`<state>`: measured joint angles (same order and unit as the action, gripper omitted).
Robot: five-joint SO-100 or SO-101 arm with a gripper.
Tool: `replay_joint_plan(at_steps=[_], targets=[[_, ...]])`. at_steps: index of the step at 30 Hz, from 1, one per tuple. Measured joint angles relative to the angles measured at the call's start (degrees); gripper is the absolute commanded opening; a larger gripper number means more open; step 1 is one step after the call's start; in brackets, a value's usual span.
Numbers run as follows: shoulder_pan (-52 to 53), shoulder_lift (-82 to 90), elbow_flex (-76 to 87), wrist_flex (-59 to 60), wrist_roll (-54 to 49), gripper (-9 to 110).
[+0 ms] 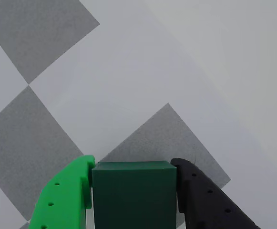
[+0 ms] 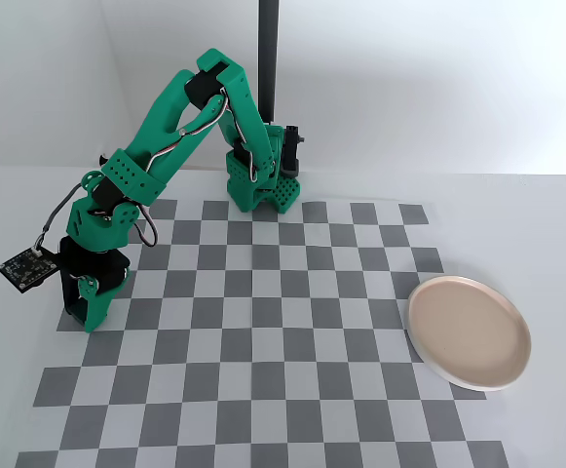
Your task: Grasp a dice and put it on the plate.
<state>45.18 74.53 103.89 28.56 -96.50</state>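
Observation:
In the wrist view the dark green dice [image 1: 133, 195] sits between my two fingers: the bright green finger [image 1: 66, 195] presses its left face and the black finger [image 1: 205, 200] its right face. My gripper [image 1: 133, 164] is shut on the dice, low over the checkerboard mat. In the fixed view my gripper [image 2: 85, 310] points down at the mat's left edge, and the dice is hidden between the fingers. The pale beige-pink plate [image 2: 469, 331] with a white rim lies empty at the far right of the mat, far from the gripper.
The grey and white checkerboard mat [image 2: 263, 341] covers the white table. The arm's green base [image 2: 260, 190] stands at the back centre, with a dark pole [image 2: 268, 49] behind it. A small circuit board [image 2: 24, 266] hangs beside the wrist.

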Motion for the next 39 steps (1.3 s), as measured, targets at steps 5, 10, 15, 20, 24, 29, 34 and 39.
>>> replay_joint_plan(at_steps=[5, 10, 15, 20, 24, 29, 34, 39], targets=[[-0.18, 0.09, 0.53, -0.26, -0.44, 5], [-0.18, 0.26, 1.93, -1.93, -0.70, -4], [-0.79, 0.70, 2.46, -2.29, -0.35, -4], [-4.04, 2.37, 2.64, -2.02, 3.16, -4], [-7.82, 7.29, 2.64, -1.58, 6.15, -4], [-13.36, 14.94, 2.64, 0.53, 7.73, -4], [-20.30, 23.20, 3.08, 5.98, 7.65, -4], [-28.39, 32.70, 8.53, 9.05, 5.80, -4]])
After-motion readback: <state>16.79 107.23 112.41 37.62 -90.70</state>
